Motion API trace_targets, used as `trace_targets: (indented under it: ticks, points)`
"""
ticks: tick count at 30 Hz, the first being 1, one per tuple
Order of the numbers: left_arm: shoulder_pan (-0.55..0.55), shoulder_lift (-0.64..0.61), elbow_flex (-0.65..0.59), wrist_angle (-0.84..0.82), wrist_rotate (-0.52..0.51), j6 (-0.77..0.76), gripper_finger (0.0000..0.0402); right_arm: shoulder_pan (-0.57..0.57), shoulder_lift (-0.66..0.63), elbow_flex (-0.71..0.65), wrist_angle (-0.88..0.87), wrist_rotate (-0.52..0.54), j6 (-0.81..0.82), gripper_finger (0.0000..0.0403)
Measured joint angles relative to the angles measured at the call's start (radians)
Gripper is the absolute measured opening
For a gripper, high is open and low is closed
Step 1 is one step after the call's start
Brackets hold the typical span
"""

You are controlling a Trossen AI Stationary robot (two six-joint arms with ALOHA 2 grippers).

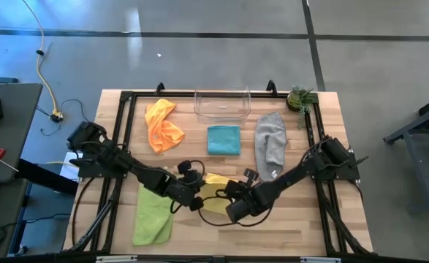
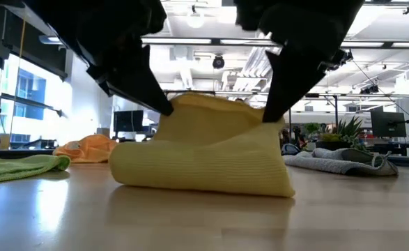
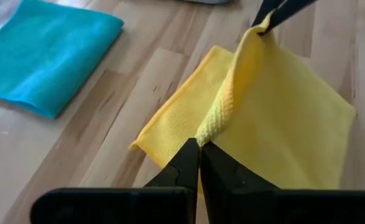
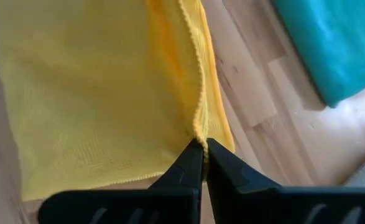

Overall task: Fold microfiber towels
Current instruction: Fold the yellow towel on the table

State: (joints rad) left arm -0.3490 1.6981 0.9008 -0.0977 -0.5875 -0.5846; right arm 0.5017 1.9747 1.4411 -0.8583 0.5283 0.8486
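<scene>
The yellow towel [image 1: 215, 188] is being folded on the wooden surface [image 1: 302, 219], a little way in front of the clear bin [image 1: 222, 104] and nearer the front edge. One edge of the yellow towel is pinched by the left hand [image 3: 199, 147], and its fingers are pressed together on the cloth. The same edge is pinched farther along by the right hand [image 4: 204, 145], which is also pressed tight on it. In the low view, the pinched edge is held up while the rest of the cloth rests on the surface, so a soft hump is made. This looks like the fold step for this towel, with the lifted edge ready to be carried over the other half. Next, the edge should probably be brought across and laid down flat, so that the corners meet, and then let go by both hands. The teal towel [image 1: 224, 139] is already lying neat just in front of the bin. The orange towel [image 1: 161, 126] is bunched up left of the bin, and the grey towel [image 1: 270, 143] is lying right of it. The lime green towel [image 1: 153, 215] is lying far from the bin, near the front left corner.
</scene>
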Motion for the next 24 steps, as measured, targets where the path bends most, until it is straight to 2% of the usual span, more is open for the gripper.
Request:
trace_targets:
  ticks: [16,20,24]
  points:
    - [0.050,0.028,-0.065,0.102,0.066,0.009,0.0000,-0.048,0.001,-0.034,0.040,-0.060,-0.019,0.0015]
    - [0.055,0.040,-0.066,0.096,0.060,0.009,0.0000,-0.054,0.008,-0.034,0.039,-0.063,-0.019,0.0031]
    - [0.055,0.046,-0.064,0.106,0.045,-0.004,0.0002,-0.057,0.010,-0.034,0.043,-0.061,-0.017,0.0071]
